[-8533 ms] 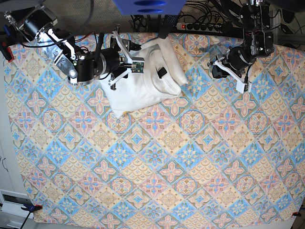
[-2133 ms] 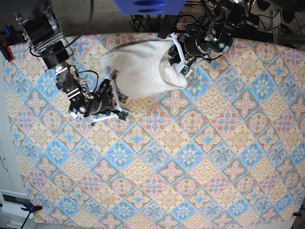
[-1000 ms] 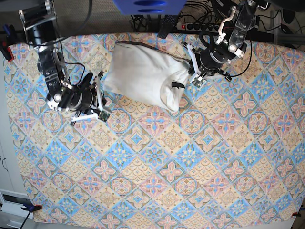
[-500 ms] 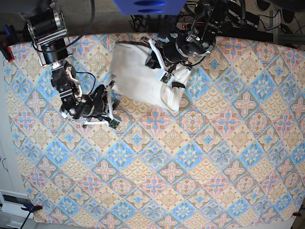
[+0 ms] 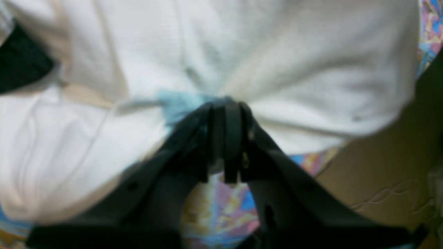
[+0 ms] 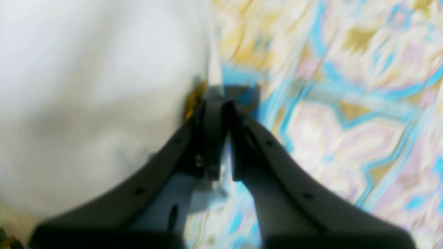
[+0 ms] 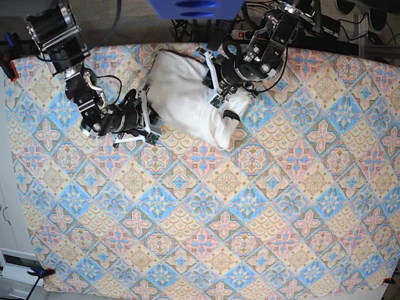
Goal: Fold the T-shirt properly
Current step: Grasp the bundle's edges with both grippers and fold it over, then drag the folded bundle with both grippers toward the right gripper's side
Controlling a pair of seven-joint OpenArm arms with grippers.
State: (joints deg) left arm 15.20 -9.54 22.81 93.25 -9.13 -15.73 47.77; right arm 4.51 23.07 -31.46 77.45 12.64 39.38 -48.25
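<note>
since half a second ago the left end effector (image 7: pixel 212 94) has shifted slightly to the right in the base view, and the right end effector (image 7: pixel 149 125) has come up against the shirt's left-hand edge in the base view; the shirt is bunched a little narrower.

the left end effector (image 5: pixel 223 107) has its jaws closed together, pinching a gather of white cloth with a bit of blue print caught at the tips. the right end effector (image 6: pixel 218 100) is also closed; its tips sit right at the shirt's edge, just where cloth meets the patterned bench (image 7: pixel 250 219), but the blur hides whether any fabric is caught between them.

the t-shirt lies crumpled at the far side of the bench, close to the back edge, with a small black label (image 7: pixel 231 115) showing near its lower right corner. the near and right-hand parts of the bench are uncovered pattern, well apart from both arms.
</note>
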